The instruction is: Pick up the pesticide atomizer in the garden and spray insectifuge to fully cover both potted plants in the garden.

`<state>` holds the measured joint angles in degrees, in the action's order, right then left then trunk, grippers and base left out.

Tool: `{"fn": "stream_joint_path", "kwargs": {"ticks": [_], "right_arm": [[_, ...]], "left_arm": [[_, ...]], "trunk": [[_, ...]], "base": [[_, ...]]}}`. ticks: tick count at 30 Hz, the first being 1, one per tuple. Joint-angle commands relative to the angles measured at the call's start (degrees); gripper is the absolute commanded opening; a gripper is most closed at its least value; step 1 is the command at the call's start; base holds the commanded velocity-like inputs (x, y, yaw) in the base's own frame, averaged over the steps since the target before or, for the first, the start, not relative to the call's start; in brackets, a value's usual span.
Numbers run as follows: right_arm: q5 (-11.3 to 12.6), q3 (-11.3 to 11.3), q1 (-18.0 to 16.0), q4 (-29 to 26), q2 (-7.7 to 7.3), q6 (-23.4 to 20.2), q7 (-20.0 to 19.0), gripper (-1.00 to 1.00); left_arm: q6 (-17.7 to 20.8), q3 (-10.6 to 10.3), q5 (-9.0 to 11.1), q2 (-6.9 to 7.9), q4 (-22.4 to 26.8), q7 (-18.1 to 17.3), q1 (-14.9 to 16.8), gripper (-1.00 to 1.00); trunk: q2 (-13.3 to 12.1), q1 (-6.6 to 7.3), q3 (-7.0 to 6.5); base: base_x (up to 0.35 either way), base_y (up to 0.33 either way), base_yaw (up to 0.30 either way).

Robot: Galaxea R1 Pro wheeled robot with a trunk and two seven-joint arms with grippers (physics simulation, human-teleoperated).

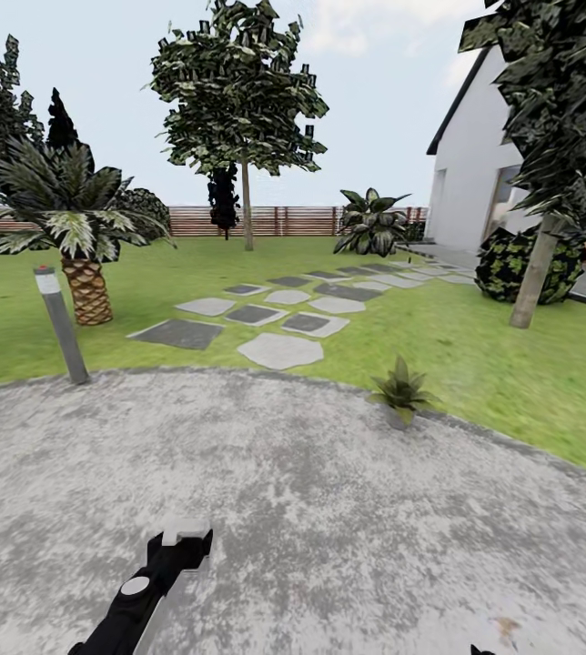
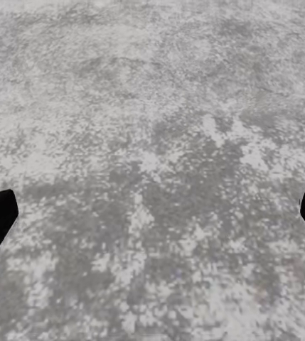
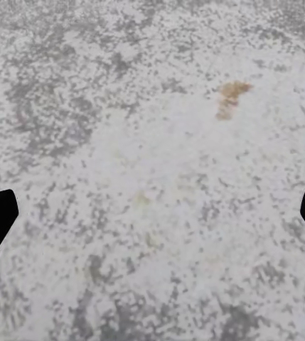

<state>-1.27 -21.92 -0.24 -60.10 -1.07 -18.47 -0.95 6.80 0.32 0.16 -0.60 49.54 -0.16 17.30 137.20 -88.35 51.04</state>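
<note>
Head view: the garden's lawn [image 1: 238, 300] lies beyond the grey patio [image 1: 329, 528]; one potted plant [image 1: 400, 391] sits at the patio's edge. Wrist views show left gripper [image 2: 152, 220] and right gripper [image 3: 152, 220] spread wide, holding nothing.

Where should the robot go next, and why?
Probably roll forward and right toward the small potted plant at the patio edge. Both grippers, left and right, hang open over bare paving, holding nothing, so it likely must look around for the atomizer.
</note>
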Motion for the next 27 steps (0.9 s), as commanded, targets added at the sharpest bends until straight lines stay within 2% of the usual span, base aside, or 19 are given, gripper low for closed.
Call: {"fn": "stream_joint_path", "kwargs": {"ticks": [1,11,27], "right_arm": [[-0.13,-0.06,-0.02,-0.10,0.01,-0.33,-0.10,1.00],[-0.13,-0.06,-0.02,-0.10,0.01,-0.33,-0.10,1.00],[-0.13,0.01,-0.02,-0.02,0.01,-0.33,-0.10,1.00]], "left_arm": [[0.32,0.03,0.02,-0.02,0.09,-0.02,0.01,1.00],[0.32,0.03,0.01,-0.02,0.07,-0.02,0.01,1.00],[0.32,0.03,0.02,-0.02,0.09,-0.02,0.01,1.00]], "trunk": [[0.02,-0.02,0.06],[0.02,-0.02,0.06],[0.02,-0.02,0.06]], "base": [[0.339,0.140,0.000],[0.339,0.117,0.000],[0.339,0.005,0.000]]}}
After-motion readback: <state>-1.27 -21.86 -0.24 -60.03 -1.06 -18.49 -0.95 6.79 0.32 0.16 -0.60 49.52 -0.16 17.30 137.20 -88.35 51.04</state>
